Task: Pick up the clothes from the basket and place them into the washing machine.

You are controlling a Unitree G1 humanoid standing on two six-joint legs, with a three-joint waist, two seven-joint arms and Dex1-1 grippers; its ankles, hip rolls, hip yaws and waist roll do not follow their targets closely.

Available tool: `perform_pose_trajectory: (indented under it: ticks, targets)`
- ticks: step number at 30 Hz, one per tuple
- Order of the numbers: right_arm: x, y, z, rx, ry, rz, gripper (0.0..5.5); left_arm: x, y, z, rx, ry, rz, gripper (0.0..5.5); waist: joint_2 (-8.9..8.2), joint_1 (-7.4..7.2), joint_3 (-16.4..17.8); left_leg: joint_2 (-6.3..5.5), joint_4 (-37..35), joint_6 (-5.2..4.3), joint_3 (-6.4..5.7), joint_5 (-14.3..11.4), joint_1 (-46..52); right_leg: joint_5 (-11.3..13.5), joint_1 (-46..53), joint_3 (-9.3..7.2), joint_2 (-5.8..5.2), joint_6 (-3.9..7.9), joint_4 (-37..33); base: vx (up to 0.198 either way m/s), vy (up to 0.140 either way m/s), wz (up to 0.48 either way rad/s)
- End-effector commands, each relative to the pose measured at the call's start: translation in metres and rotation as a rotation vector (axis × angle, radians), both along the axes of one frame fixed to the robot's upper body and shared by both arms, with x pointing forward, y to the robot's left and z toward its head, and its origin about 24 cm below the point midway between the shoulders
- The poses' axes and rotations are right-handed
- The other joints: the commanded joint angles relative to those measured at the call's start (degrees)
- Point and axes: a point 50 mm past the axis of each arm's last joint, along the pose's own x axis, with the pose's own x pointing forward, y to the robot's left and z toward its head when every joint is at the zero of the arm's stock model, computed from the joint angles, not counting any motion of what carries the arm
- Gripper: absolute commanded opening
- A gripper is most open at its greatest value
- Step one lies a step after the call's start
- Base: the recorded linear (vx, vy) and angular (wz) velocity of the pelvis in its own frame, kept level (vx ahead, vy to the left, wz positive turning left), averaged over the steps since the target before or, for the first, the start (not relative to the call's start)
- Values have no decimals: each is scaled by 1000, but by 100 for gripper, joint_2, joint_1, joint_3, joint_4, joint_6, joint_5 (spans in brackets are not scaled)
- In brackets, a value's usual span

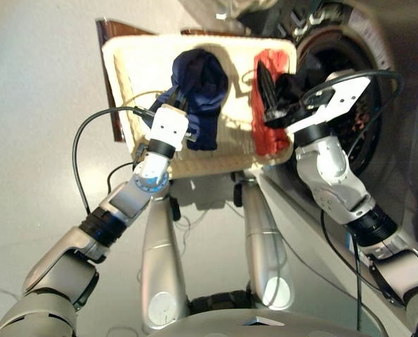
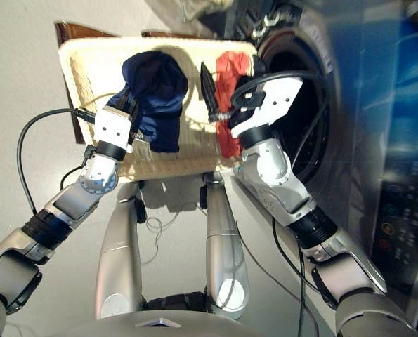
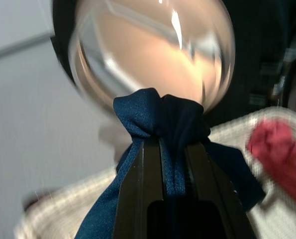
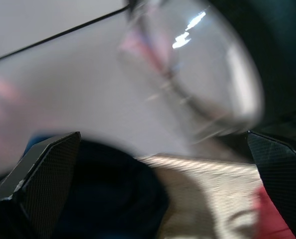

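left gripper (image 3: pixel 173 149) pinching navy garment (image 1: pixel 201 88), right gripper (image 4: pixel 157 164) spread wide, empty

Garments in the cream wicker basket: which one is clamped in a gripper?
The navy blue garment, pinched by the left gripper. The red-orange garment lies free; right gripper is open.

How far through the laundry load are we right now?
Nothing visibly loaded yet. In hand: the left gripper is shut on the navy garment, lifted above the basket. The right gripper is open over the red garment, which remains in the basket. The washing machine stands open.
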Motion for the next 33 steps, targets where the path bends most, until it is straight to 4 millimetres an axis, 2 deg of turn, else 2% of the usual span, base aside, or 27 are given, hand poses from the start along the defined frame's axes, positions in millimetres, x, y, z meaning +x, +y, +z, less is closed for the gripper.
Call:
perform_pose_trajectory:
  ticks: [1,3,10,17,23,30,33]
  targets:
    - [-16,-10,22,-127,-57,137,550,-27,-15,21,-2,-140,-169,0,168,-61,-67,-57,197,-146,40,-100,170,899,491,-120,38,338,-1174,0,0,0]
    - [-19,-3,24,-154,-28,214,550,-33,-17,25,39,-174,-205,0,175,8,-67,-115,113,-131,29,-94,380,931,703,-137,-15,350,-1267,16,31,62]
    - [-19,14,36,-162,-52,270,550,-43,-24,40,41,-238,-265,0,220,107,-67,-204,137,-95,29,-91,427,984,858,-121,-103,361,-1392,0,0,0]
    - [-21,33,52,-194,-115,315,550,-46,-31,45,48,-257,-298,0,261,139,-67,-221,266,-71,47,-122,271,997,743,-77,-130,351,-1376,0,0,0]
    - [-20,37,60,-195,-154,301,550,-50,-32,49,29,-273,-311,0,293,163,-67,-211,353,-52,62,-126,135,1010,614,-15,-139,348,-1346,0,0,0]
    - [-16,45,61,-227,-150,309,550,-55,-39,55,26,-294,-350,0,308,181,-67,-227,409,-37,54,-116,-12,1038,481,21,-139,340,-1331,0,0,0]
    - [-3,48,52,-249,-88,283,550,-56,-44,57,51,-306,-378,0,347,217,-67,-236,430,-24,53,-112,-64,1049,431,35,-149,334,-1315,0,0,0]
